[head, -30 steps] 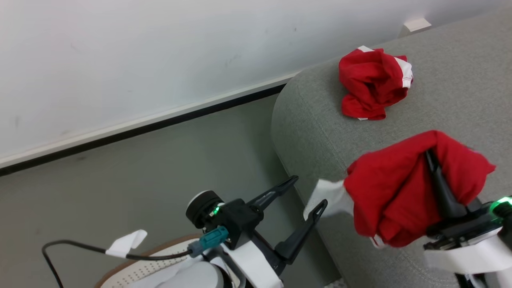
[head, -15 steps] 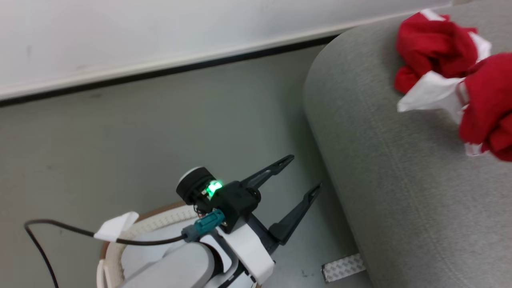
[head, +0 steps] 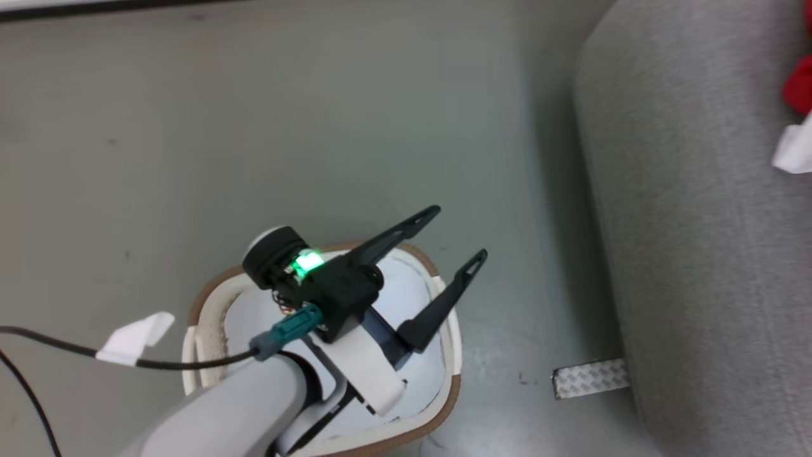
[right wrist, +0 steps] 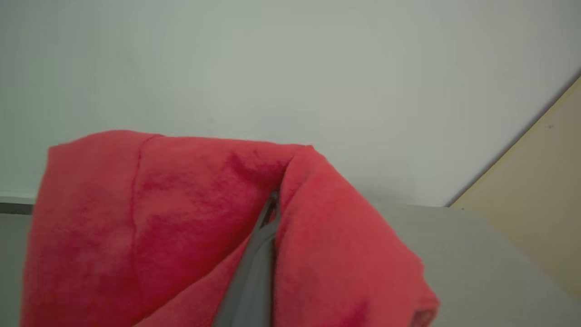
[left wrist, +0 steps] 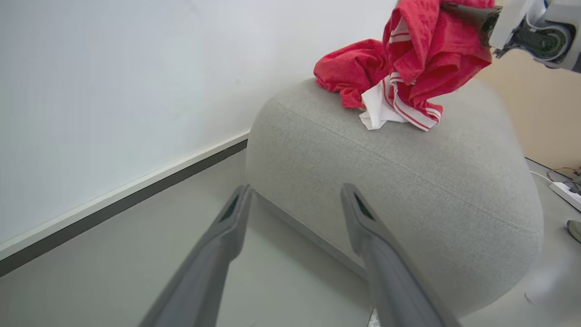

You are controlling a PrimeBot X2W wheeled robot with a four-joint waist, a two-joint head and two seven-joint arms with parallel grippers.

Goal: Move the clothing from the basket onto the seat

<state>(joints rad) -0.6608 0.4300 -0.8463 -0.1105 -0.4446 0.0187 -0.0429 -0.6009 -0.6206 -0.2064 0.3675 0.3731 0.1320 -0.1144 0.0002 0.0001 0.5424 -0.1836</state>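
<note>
Two red pieces are at the seat [left wrist: 408, 181] now: one garment [left wrist: 347, 72] lying there, and the clothing [left wrist: 426, 50] brought over it, clamped in the right fingers [right wrist: 256, 268] and, I'd say, only awaiting release. The head has swung down to the basket [head: 454, 381], left fingers [head: 441, 301] apart above it.

Head view looks steeply down beside the seat [head: 698, 254]; left wrist view, low, faces its rounded end (both share it); right wrist view skims its top

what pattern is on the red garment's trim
White trim with thin red stripes; the left wrist view shows it best.
</note>
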